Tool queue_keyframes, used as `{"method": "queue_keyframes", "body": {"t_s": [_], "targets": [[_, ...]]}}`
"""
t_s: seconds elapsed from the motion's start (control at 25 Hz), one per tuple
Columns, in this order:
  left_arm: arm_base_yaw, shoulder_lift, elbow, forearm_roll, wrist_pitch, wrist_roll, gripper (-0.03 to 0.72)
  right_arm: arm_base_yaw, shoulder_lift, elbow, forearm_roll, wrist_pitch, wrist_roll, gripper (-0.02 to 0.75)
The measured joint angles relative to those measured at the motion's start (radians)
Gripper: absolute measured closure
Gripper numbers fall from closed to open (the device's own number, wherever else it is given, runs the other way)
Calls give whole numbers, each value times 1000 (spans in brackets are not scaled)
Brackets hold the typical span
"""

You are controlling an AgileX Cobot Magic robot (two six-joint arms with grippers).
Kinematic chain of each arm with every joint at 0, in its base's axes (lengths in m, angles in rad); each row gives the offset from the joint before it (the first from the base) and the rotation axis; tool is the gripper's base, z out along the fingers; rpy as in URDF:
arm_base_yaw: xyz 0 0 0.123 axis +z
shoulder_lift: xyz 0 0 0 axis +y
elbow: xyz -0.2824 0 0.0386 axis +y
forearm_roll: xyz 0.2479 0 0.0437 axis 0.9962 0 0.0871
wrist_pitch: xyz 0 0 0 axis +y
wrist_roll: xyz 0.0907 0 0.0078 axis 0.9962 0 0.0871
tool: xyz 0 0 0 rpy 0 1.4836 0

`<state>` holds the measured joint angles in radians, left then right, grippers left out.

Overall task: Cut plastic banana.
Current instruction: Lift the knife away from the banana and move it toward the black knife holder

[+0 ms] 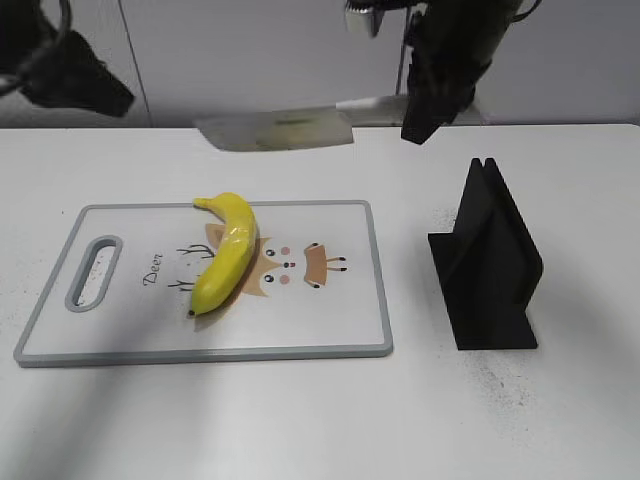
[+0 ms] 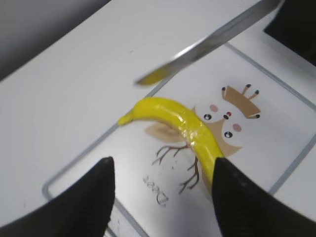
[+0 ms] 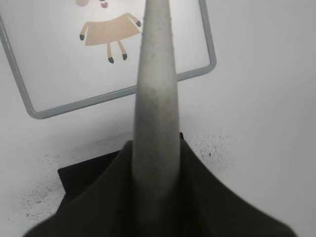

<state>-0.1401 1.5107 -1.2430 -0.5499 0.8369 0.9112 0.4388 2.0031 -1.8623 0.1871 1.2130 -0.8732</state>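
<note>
The plastic banana point(image 1: 228, 252) is glossy yellow and lies on the white cutting board point(image 1: 330, 330), across the left part of the deer picture. It also shows in the left wrist view point(image 2: 182, 126). My right gripper point(image 1: 425, 105) is shut on the grey handle point(image 3: 155, 113) of a cleaver. The cleaver blade point(image 1: 278, 130) hangs in the air above the board's far edge and crosses the left wrist view point(image 2: 207, 42). My left gripper point(image 2: 162, 185) is open and empty above the board. Its right finger covers the banana's lower end. In the exterior view both arms show.
A black knife stand point(image 1: 488, 265) stands on the white table right of the board; its base shows below the handle in the right wrist view point(image 3: 84, 173). The board has a handle slot point(image 1: 93, 270) at its left end.
</note>
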Motion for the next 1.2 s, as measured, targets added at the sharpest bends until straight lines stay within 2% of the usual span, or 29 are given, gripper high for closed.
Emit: {"method": "queue_keyframes", "body": {"t_s": [0.04,0.16,0.32,0.48,0.64,0.92,1.2], "targets": [[11,-17,0,47,21,-119,94,0,-11,0,-11,1,55,577],[50,-70,0,137,133,-331,100,0,-41,0,-40,3,205,577],[94,-122,0,230,330,-491,101,0,-80,0,-78,6,371,577],[109,-174,12,340,372,-621,103,0,-127,1,-105,7,566,577],[109,-283,87,375,377,-669,102,0,-194,36,-107,8,747,577],[109,-548,258,383,382,-676,102,0,-356,236,-114,0,886,577],[109,-828,432,384,383,-677,106,0,-521,540,-129,-205,1029,577]]}}
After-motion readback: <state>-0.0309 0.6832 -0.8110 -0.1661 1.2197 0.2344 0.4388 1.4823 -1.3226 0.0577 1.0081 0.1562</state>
